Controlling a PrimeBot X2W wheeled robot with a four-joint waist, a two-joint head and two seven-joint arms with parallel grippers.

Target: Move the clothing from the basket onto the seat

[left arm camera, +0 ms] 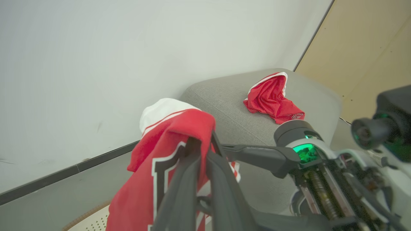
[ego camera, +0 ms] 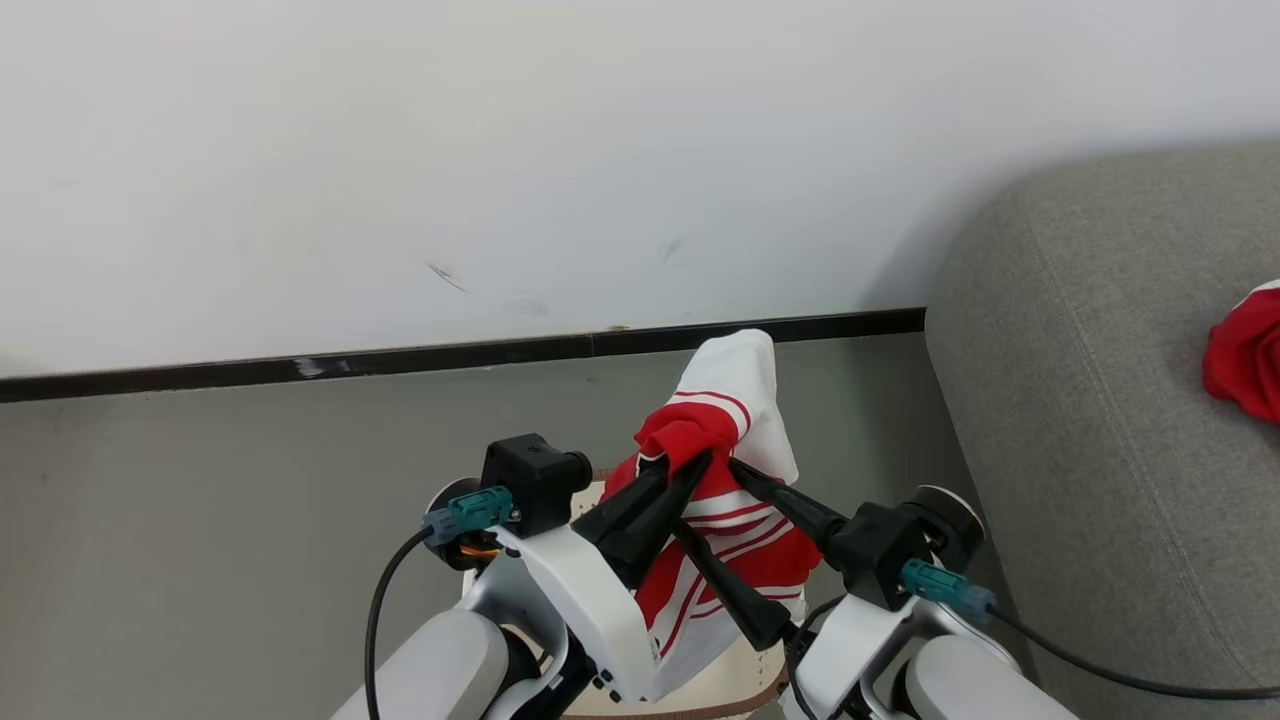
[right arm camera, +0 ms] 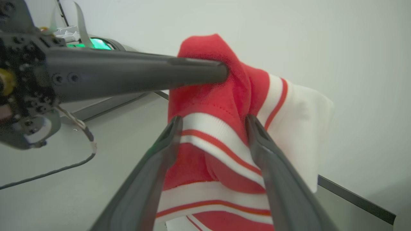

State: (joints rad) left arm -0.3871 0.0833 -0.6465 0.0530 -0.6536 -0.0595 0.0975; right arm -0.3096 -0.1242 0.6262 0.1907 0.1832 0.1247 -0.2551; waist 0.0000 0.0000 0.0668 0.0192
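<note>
In the head view we see the left pincer (ego camera: 695, 468) clamped shut on a red fold of the red-and-white garment (ego camera: 738, 405). The garment hangs lifted above the basket (ego camera: 735, 672) at 6 o'clock, and its white part stands up toward 12 o'clock past the fingertips. Just on its 3 o'clock side the right pincer (ego camera: 708, 495) stands wide open and grips nothing, one finger reaching up beside the fold, the other lower along the striped part. Farther toward 3 o'clock lies the grey seat (ego camera: 1100, 400), with a second red garment (ego camera: 1245, 355) on it at the frame edge, well apart from both pincers. The left wrist view gives us what the head view hides: bold black-and-white block lettering on the held garment, cut off so we cannot read it, and small dark marks near the second garment's edge, too small to read. The right wrist view shows the open fingers straddling the red and white stripes
</note>
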